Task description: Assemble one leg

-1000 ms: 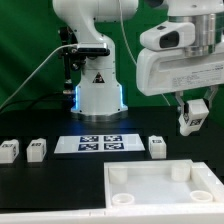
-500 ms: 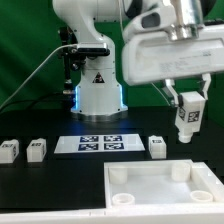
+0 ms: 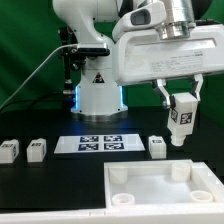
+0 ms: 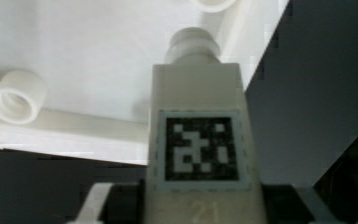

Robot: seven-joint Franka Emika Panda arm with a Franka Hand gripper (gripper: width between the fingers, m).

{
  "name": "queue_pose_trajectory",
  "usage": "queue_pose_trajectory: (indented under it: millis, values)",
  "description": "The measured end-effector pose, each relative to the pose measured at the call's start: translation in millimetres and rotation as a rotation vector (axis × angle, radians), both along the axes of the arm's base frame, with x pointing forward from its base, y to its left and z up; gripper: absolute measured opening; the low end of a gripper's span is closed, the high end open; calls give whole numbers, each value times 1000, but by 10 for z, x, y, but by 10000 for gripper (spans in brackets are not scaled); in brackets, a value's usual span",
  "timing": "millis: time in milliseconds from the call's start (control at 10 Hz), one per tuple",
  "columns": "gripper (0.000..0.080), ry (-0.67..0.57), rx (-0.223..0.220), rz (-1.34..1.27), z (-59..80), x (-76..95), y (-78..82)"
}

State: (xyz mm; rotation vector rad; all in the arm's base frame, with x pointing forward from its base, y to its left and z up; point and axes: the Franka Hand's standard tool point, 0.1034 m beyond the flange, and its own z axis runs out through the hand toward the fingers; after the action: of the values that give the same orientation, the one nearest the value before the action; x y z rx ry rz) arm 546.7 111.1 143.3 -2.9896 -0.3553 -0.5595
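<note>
One black table (image 3: 40, 185) carries everything, under a green backdrop (image 3: 25, 40); one white arm (image 3: 100, 95) stands at the far middle; one large white panel (image 3: 150, 190) with round corner sockets lies near, toward the exterior view's right; one marker board (image 3: 98, 144) lies flat before the arm's base. Four small posts in all. Three lie loose on the table: the outer post (image 3: 9, 151) and its neighbour (image 3: 37, 149) at the board's left, the third post (image 3: 157, 146) just right of the board. The gripper (image 3: 181, 103) is clamped on the leg (image 3: 181, 120), which hangs upright in the air, tag outward, above and right of the third post; from the wrist, the leg (image 4: 197, 130) has the panel (image 4: 69, 50) beneath it.
</note>
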Motion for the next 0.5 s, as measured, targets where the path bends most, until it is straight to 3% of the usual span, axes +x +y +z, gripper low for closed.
queue_pose_trajectory:
  millis: [100,300,500]
  values:
    - [293,1,2,-2,-12,18,0]
    - [293,-31,21,-15,-1,393,-12]
    - [293,-66,39,-29,-126,713,3]
